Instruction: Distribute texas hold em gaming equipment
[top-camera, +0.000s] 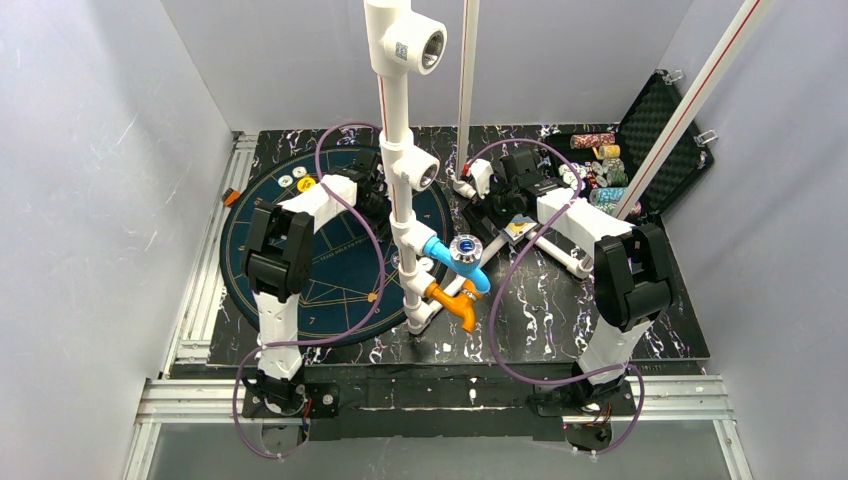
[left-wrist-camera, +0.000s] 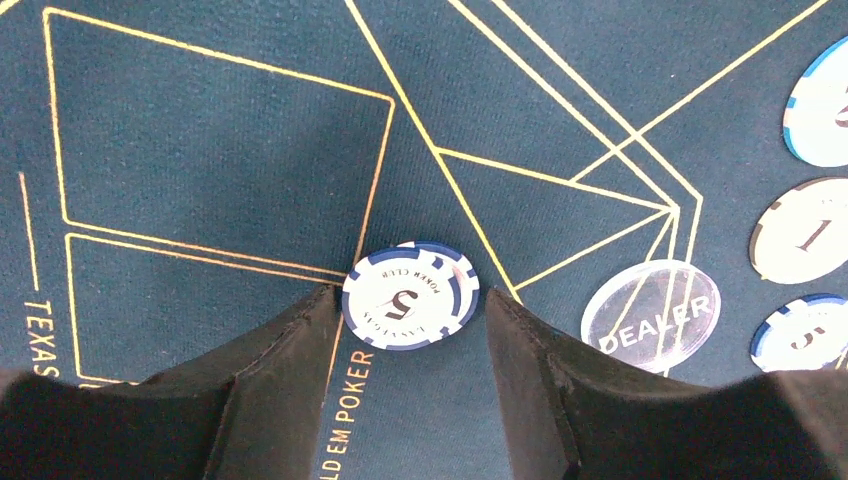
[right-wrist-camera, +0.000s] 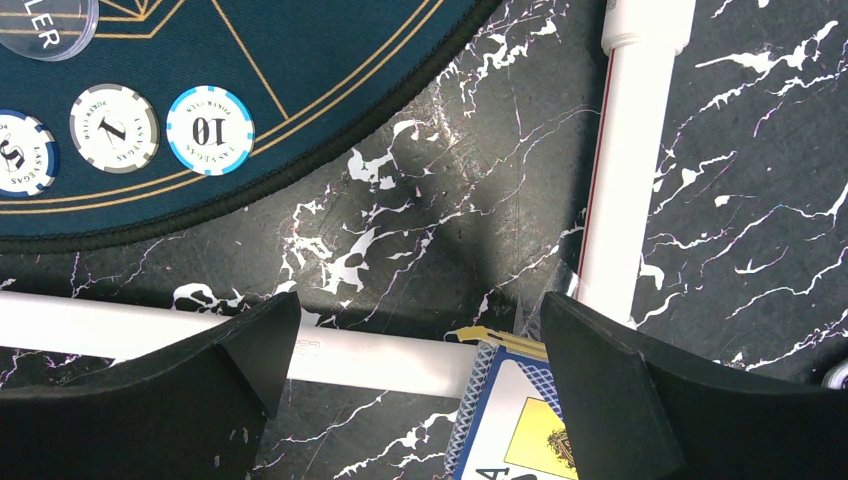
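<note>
A white poker chip with blue edge marks and a "5" (left-wrist-camera: 410, 295) lies flat on the dark teal poker mat (left-wrist-camera: 220, 140). My left gripper (left-wrist-camera: 408, 305) is low over it, open, one finger on each side with only narrow gaps. A clear dealer button (left-wrist-camera: 650, 315) and three more chips (left-wrist-camera: 805, 235) lie to its right. My right gripper (right-wrist-camera: 420, 330) hangs open over the black marble table, with nothing between its fingers. A blue-patterned card box (right-wrist-camera: 515, 420) lies just by its right finger.
A white pipe frame (top-camera: 400, 150) rises between the arms, and its floor pipes (right-wrist-camera: 380, 360) run under the right gripper. An open black case with chip rolls (top-camera: 600, 160) stands at the back right. Three chips (right-wrist-camera: 210, 130) sit near the mat's rim (right-wrist-camera: 330, 150).
</note>
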